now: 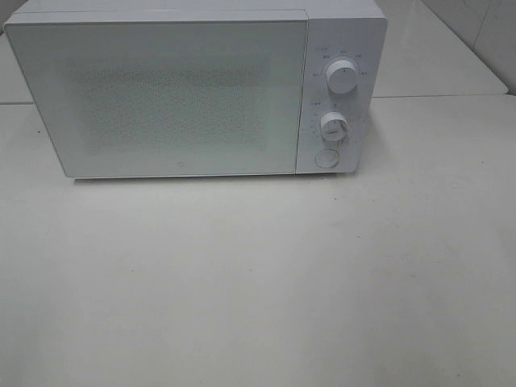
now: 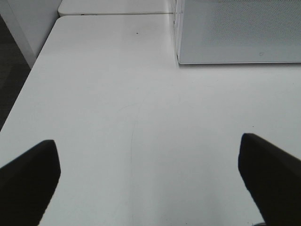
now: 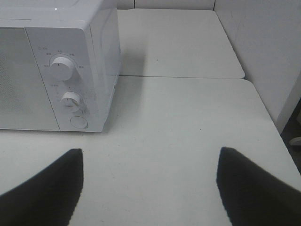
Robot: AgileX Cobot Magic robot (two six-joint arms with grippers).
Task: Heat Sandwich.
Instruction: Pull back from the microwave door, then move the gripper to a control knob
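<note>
The left gripper (image 2: pixel 148 141) is hanging over the white table (image 2: pixel 117 94), fingers spread wide and gripping nothing. The white microwave (image 1: pixel 177 97) is standing at the back with its door (image 1: pixel 161 93) shut, and where the sandwich is lying cannot be told. The right gripper (image 3: pixel 150 151) is hovering near the dials (image 3: pixel 61 67), jaws apart and empty.

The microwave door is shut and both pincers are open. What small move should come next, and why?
Probably bring the right pincer toward the round button below the two knobs on the microwave. Its door is shut, no sandwich is in view, and this open pincer faces that panel.
</note>
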